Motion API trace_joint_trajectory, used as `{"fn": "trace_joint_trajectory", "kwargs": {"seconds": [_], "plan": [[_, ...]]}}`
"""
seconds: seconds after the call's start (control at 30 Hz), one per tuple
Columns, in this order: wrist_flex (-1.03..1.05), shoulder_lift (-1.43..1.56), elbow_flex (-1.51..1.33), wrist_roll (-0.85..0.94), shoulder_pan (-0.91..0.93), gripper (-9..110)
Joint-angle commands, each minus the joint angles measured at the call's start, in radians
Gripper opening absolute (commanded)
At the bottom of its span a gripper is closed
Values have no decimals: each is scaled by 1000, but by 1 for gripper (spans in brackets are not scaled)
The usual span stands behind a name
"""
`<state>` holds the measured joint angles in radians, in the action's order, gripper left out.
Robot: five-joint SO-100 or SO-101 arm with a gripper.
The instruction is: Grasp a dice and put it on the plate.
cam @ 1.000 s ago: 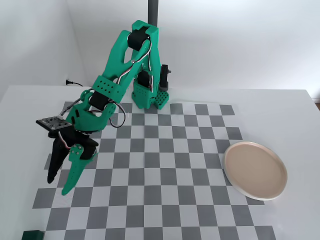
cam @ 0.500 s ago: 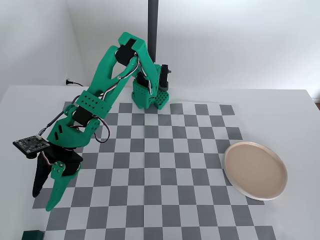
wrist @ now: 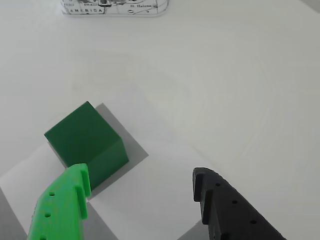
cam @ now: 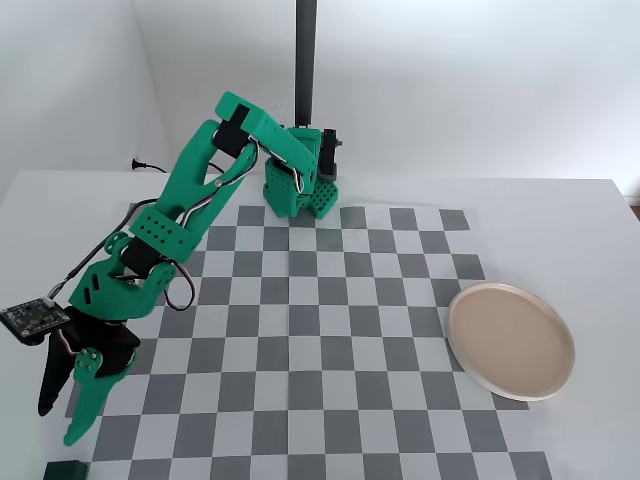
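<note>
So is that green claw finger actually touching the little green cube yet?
Cannot tell. In the wrist view the green finger overlaps the dice, hiding any gap. In the fixed view the open gripper hangs above the dice.

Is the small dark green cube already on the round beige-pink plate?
No, the fixed view shows the plate empty; the cube sits at the board's near-left corner.

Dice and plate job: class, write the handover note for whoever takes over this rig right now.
Gripper: open, empty, low over the board's near-left corner in the fixed view.
Dice: on the board, beside the green finger and not between the two fingers; in the fixed view it shows at the bottom-left edge.
Plate: empty, at the board's right edge in the fixed view.
Done: approach only.
Left: centre on the dice, grasp, carry across, set it on the plate.
</note>
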<state>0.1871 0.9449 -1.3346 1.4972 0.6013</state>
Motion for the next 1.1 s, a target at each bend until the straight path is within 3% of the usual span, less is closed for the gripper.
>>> {"fn": "trace_joint_trajectory", "kwargs": {"seconds": [0.0,0.57,1.07], "plan": [[3,15,132,11,-20,18],[37,-32,242,21,-121,21],[215,-295,646,2,-83,22]]}}
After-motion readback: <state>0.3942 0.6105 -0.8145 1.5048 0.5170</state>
